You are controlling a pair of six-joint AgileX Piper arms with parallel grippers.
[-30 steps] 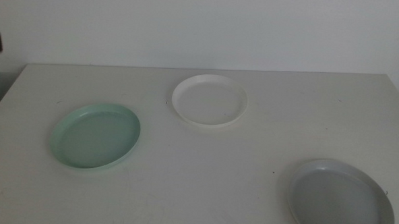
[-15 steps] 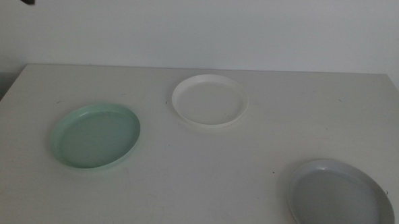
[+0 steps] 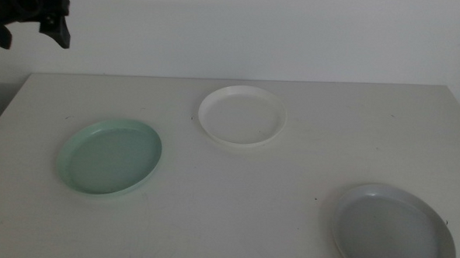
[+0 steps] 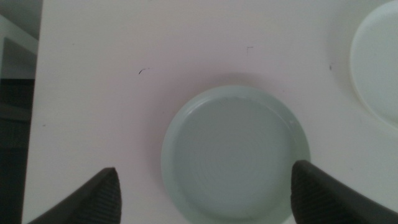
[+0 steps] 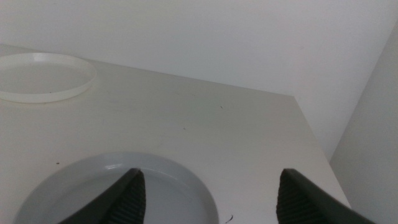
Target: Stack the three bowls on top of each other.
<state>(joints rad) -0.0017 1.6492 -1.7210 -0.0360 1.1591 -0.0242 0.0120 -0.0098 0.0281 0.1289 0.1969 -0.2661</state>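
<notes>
Middle view: white bench [image 3: 235,191] carries three shallow bowls, all well apart and none stacked. Green bowl [image 3: 110,156] lies on the bench's left side, white bowl [image 3: 241,115] toward the back near the middle, grey bowl [image 3: 393,231] at the front right, partly cut off by the picture's lower edge. Left gripper [image 3: 35,21] shows as a dark shape high in the upper left corner, above the bench's far left edge, holding nothing. Left wrist view: left gripper [image 4: 205,190] looks down at a slant, jaws spread wide with the green bowl [image 4: 235,153] between them and below; the white bowl's [image 4: 376,62] rim shows at one edge. Right wrist view: right gripper [image 5: 208,193] sits low, jaws spread wide and empty, over the near part of the grey bowl [image 5: 112,193]; the white bowl [image 5: 43,76] lies farther off on the bench [image 5: 186,118].
</notes>
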